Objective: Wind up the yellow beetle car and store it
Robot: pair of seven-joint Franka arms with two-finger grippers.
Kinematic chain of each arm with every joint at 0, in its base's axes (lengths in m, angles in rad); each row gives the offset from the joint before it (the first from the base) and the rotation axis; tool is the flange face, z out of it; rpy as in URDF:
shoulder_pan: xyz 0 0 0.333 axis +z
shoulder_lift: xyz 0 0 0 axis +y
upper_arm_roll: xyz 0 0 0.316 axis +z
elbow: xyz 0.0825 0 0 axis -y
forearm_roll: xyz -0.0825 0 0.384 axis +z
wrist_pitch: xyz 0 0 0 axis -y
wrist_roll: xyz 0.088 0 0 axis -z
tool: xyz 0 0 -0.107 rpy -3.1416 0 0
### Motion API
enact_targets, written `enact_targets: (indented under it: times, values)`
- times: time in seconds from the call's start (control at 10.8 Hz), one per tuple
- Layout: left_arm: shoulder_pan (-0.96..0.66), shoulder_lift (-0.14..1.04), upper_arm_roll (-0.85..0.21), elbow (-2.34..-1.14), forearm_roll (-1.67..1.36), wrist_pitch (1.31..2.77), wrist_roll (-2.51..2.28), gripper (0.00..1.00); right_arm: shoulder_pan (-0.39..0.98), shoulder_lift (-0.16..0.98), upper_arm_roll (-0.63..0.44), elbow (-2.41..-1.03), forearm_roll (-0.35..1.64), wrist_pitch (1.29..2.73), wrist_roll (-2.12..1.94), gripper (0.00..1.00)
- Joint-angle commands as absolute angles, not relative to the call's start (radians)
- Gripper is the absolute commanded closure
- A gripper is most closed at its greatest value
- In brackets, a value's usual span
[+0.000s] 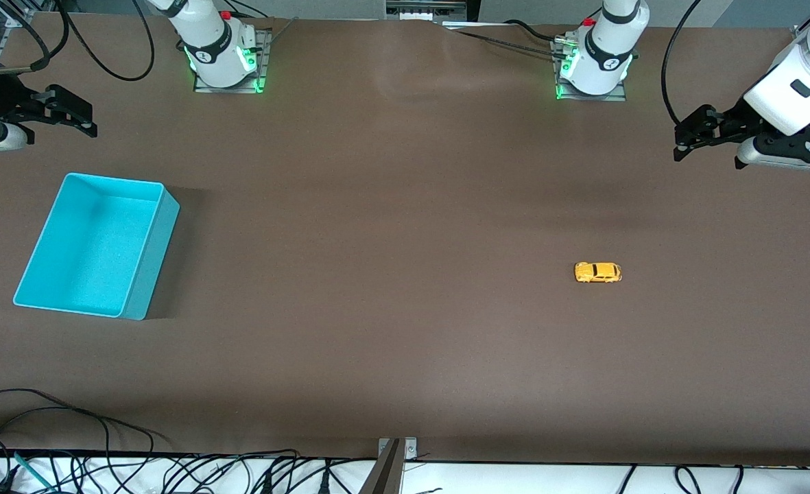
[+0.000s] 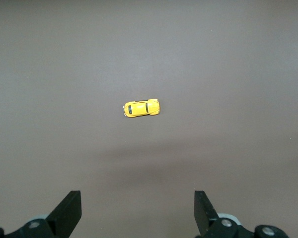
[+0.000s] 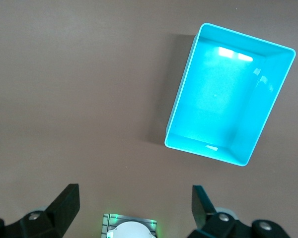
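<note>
The yellow beetle car (image 1: 597,272) stands on its wheels on the brown table, toward the left arm's end; the left wrist view shows it too (image 2: 141,107), alone on bare table. My left gripper (image 1: 682,143) hangs open in the air at that end of the table, well apart from the car, and nothing lies between its fingers (image 2: 138,198). My right gripper (image 1: 89,120) is open and empty as well (image 3: 135,193), raised at the right arm's end of the table, near the turquoise bin.
An empty turquoise bin (image 1: 154,254) sits toward the right arm's end of the table (image 3: 223,99). Both arm bases (image 1: 223,51) (image 1: 597,58) stand along the table's edge farthest from the front camera. Cables (image 1: 68,439) and a metal bracket (image 1: 394,456) line the nearest edge.
</note>
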State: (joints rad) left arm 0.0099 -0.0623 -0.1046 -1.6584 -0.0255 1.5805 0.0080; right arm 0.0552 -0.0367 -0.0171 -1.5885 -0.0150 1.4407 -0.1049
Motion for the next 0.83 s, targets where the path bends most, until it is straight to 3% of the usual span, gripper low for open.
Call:
enact_targets:
  times: [0.0, 0.74]
  values:
    - [0.014, -0.054, -0.101, -1.631, -0.051, 1.549, 0.002, 0.00, 0.057, -0.035, -0.014, -1.575, -0.029, 1.422, -0.094, 0.00]
    - [0.014, -0.052, -0.100, -1.631, -0.049, 1.536, 0.003, 0.00, 0.055, -0.032, -0.018, -1.572, -0.032, 1.413, -0.100, 0.00]
